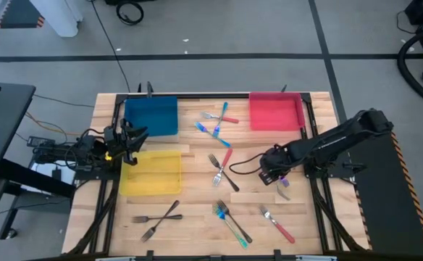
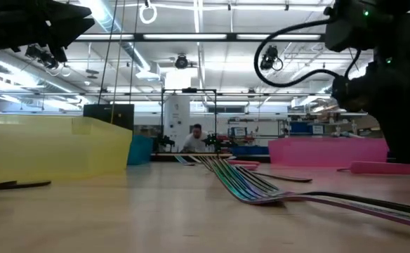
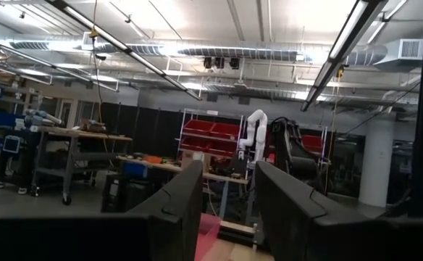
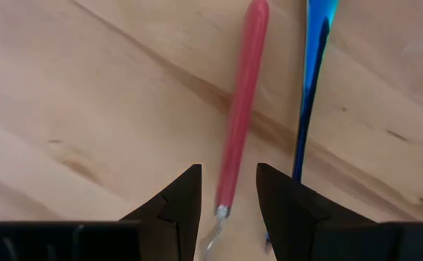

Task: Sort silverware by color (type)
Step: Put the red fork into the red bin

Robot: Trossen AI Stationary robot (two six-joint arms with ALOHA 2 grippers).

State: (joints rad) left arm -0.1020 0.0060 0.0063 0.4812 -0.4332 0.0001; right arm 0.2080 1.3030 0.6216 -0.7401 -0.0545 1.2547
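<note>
Right end effector [image 4: 226,190] poised, fingers apart, over a red-handled fork [image 4: 239,116]

The fork lies flat near the counter's [image 1: 197,217] right edge; light, stiff, slick, so pinch mid-handle. Left end effector [image 1: 128,139] waits released by the yellow tray [image 1: 151,172].

light: bright ceiling strips [image 3: 356,32] overhead | shadows: soft | blur: red-handled fork [image 4: 242,109] smeared (right wrist view)

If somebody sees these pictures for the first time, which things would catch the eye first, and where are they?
Three bright trays stand out: blue at the far left, yellow just in front of it, red at the far right. Forks lie scattered over the wooden table between and in front of them. The right end effector hangs open over a red-handled fork.
</note>
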